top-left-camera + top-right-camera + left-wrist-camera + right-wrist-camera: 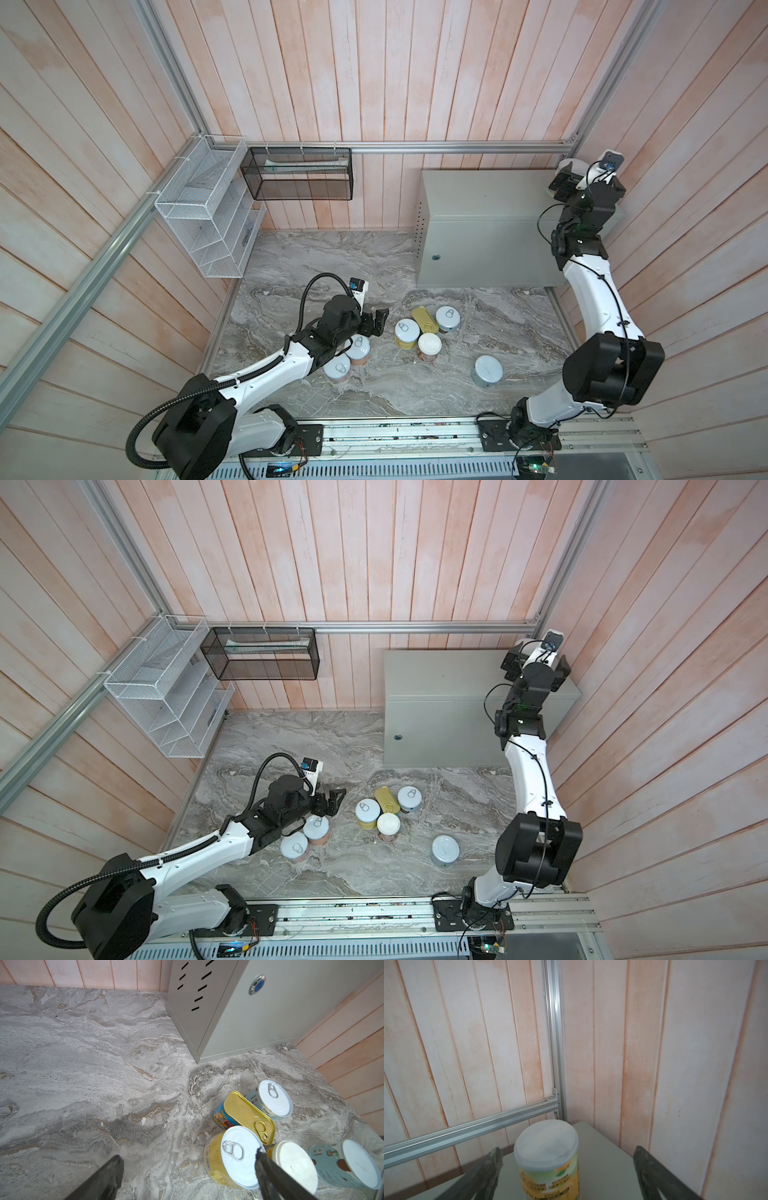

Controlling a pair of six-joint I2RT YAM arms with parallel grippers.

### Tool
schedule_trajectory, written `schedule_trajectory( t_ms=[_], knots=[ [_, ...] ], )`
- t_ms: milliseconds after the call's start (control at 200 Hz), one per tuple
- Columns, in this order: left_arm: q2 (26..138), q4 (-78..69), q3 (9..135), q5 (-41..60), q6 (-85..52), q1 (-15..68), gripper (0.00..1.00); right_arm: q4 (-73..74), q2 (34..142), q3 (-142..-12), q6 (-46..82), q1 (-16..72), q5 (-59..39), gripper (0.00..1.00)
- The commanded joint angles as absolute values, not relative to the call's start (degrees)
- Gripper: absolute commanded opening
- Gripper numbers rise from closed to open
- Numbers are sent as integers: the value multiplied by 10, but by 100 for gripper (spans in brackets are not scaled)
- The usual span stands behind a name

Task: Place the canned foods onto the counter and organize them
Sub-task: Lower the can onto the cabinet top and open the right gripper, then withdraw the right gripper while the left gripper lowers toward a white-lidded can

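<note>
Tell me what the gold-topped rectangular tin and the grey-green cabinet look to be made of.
Gold-topped tin: metal, most likely. It has a glossy gold lid with a stamped rim and pull ring, and a printed blue wall.
Cabinet: apparently painted sheet metal. It has an even matte coat, crisp folded edges, punched slots and a round lock.

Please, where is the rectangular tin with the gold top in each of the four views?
Top view: the gold-top tin lies among three round tins, in front of the counter.
Top view: gold-top tin, same cluster.
Left wrist: between two round tins.
Right wrist: not in it.
Shared landmark: the counter, in all four.
</note>
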State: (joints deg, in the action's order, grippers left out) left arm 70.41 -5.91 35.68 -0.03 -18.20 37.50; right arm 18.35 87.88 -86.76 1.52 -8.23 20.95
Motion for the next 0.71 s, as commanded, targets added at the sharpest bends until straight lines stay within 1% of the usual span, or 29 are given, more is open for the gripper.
schedule_trajectory(
  t_ms=[0, 80, 130, 185, 300, 360, 460, 580, 700],
  knots=[
    [693, -32, 380, -1, -172, 373, 100, 124, 811, -800, 51, -78, 266, 98],
    [689, -11, 390, -2, -169, 373, 100, 154, 751, -711, 31, -78, 263, 98],
    [690, 1, 399, -2, -169, 374, 100, 167, 723, -672, 14, -75, 284, 98],
    [688, 11, 407, 0, -167, 377, 100, 165, 699, -647, 16, -74, 301, 98],
    [683, 31, 427, 0, -164, 390, 100, 133, 653, -608, 37, -69, 295, 98],
    [685, 44, 440, 5, -163, 398, 100, 106, 628, -588, 66, -67, 284, 98],
    [704, 88, 471, 9, -170, 408, 100, 68, 590, -545, 92, -54, 240, 96],
    [715, 133, 488, 33, -190, 412, 100, 12, 585, -523, 96, -28, 236, 96],
    [713, 159, 487, 41, -199, 422, 100, 5, 560, -487, 107, 5, 185, 96]
  ],
)
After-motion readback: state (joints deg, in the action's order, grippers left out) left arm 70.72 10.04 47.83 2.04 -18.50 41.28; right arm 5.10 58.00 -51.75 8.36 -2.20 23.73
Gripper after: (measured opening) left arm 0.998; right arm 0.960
